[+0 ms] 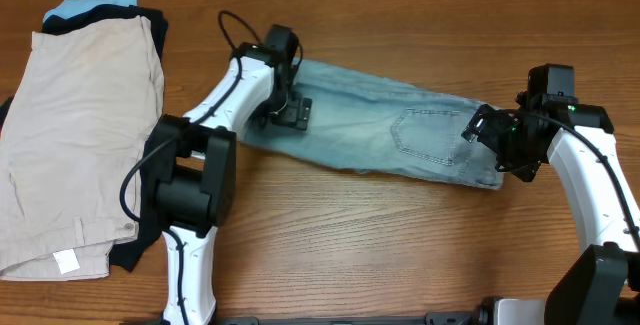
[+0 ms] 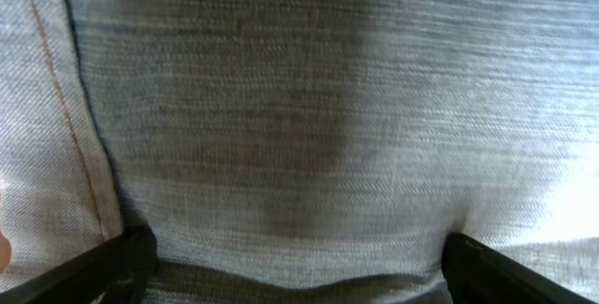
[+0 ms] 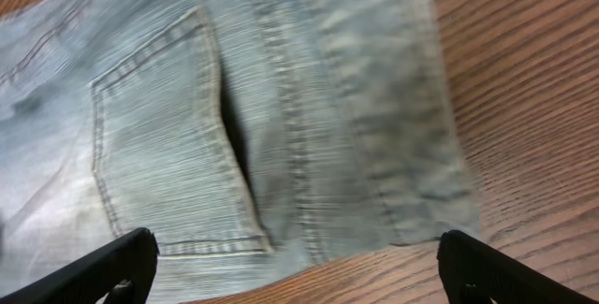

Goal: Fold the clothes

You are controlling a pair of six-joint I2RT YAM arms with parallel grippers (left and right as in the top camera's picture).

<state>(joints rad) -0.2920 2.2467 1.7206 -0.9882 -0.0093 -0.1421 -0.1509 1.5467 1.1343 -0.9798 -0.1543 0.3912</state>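
The denim shorts (image 1: pixel 400 135) are lying stretched across the tabletop (image 1: pixel 380 255). The left gripper (image 1: pixel 290 113) is gaping wide over 1 end, and the right gripper (image 1: pixel 487 143) is gaping wide at the pocket end.

The beige shorts (image 1: pixel 80 135) hide most of the black garment (image 1: pixel 128 255); the left end effector (image 1: pixel 290 110) covers part of the denim shorts (image 1: pixel 380 130).

Faded woven denim shorts (image 1: pixel 400 130), matt, glossy wood-grain table (image 1: pixel 400 235), matt beige cloth shorts (image 1: pixel 80 115)
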